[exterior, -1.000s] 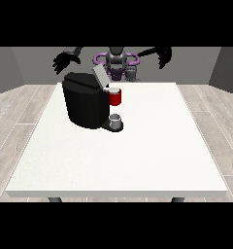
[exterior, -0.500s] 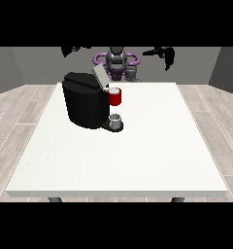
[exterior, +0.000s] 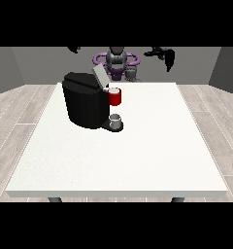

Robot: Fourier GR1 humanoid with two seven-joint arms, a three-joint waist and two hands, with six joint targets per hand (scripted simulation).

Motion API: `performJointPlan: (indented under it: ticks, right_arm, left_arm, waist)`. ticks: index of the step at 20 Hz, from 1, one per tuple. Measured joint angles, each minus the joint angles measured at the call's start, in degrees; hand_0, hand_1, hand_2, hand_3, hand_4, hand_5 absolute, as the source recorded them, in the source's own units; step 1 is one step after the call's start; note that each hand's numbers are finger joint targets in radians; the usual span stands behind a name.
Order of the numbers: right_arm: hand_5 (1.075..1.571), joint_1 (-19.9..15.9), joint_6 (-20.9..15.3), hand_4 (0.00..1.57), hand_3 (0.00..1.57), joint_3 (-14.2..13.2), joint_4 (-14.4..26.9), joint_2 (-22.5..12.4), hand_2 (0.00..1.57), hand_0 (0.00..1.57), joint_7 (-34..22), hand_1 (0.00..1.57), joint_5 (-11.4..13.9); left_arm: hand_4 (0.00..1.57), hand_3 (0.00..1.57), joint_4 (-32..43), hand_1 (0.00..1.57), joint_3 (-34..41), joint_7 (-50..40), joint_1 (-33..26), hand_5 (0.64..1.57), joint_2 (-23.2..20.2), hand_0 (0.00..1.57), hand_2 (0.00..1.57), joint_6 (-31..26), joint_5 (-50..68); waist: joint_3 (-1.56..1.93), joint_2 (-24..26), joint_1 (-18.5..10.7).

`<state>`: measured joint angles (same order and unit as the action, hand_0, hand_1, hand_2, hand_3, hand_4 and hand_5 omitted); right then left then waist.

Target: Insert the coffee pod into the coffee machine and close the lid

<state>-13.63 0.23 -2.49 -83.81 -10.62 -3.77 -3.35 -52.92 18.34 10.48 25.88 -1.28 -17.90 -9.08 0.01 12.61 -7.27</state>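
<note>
The hand at the view's left [exterior: 74,49] is showing only as a dark tip at eleven o'clock; its fingers I cannot tell. The coffee machine [exterior: 84,99] is standing at ten o'clock on the white table [exterior: 138,146], lid [exterior: 99,76] tilting up, a red thing at the machine [exterior: 115,96] above a grey thing [exterior: 116,120] on its base. The hand at the view's right [exterior: 164,53] is hanging at one o'clock, fingers drooping, relaxed, holding nothing.

1. A large white table [exterior: 138,160] fills the centre of a grey-walled room.
2. Pale wood-plank flooring [exterior: 16,121] shows at 9 and 3 o'clock, under even light.
</note>
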Motion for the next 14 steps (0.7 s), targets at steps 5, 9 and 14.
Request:
performJointPlan:
  ticks: [5,9,14]
  right_arm:
    - [1.571,-1.53,0.74,0.0,0.0,0.88,2.07,0.74,0.0,0.0,1.76,0.0,1.35]
    - [1.571,-4.49,1.8,0.0,0.0,0.18,3.84,1.29,0.0,0.0,2.43,0.0,0.38]
    - [1.571,-9.61,1.68,0.0,0.0,-1.46,7.84,1.41,0.0,0.0,1.51,0.0,-0.13]
  left_arm:
    - [0.0,0.0,-6.83,0.0,-2.84,-2.41,-3.82,1.571,0.33,0.0,0.0,0.4,3.03]
    - [0.0,0.0,-10.81,0.0,-3.97,-2.59,-5.96,1.571,0.16,0.0,0.0,1.75,5.46]
    - [0.0,0.0,-16.01,0.0,-5.91,-5.18,-6.84,1.571,-0.18,0.0,0.0,2.76,6.87]
  waist:
    - [0.01,-2.26,-1.08]
    - [0.01,-5.48,-0.69]
    - [0.0,-8.83,-0.88]
